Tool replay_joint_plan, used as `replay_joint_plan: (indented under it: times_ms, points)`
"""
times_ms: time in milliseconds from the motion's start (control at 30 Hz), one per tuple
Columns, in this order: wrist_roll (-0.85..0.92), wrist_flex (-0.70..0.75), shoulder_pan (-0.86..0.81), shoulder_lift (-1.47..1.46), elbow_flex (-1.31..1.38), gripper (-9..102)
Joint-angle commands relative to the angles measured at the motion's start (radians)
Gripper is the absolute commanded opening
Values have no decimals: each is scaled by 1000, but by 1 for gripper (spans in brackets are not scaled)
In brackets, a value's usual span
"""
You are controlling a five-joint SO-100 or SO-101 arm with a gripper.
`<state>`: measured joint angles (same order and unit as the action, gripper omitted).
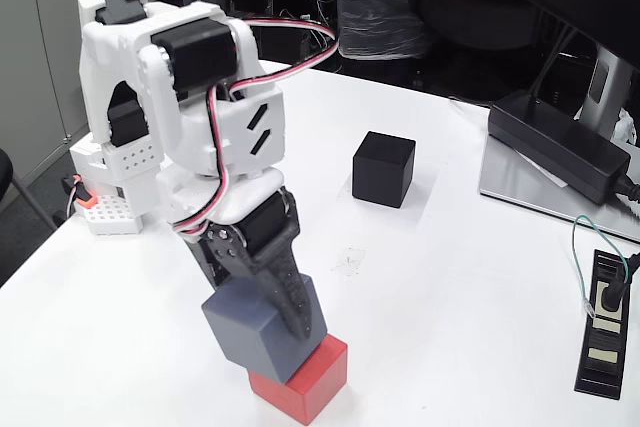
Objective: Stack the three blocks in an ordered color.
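The white arm (180, 107) bends low so its gripper (285, 312), clamped around the grey cube (250, 332), can seat it, slightly tilted, on the red cube (305, 382) at the table's (450, 327) near edge. The black cube (383, 169) waits well apart. Count: 3 cubes, 1 of each colour.

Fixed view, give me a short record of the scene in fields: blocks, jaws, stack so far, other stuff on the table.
grey block: on top of the red block, tilted, between the jaws
red block: on the white table, front
black block: alone, farther back, untouched
gripper: jaws closed around the grey block
stack: one of three placed
other: power brick at right, white perforated block at left
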<state>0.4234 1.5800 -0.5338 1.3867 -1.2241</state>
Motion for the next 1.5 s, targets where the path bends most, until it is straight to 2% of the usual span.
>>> replay_joint_plan:
  times_ms: [0,300,633,800,1467]
  points:
    - [12,-11,21,-2,17,2]
    - [12,-11,23,-6,26,3]
    - [14,-12,23,-5,31,31]
    - [14,-12,25,-5,31,39]
    - [14,-2,26,55,34,40]
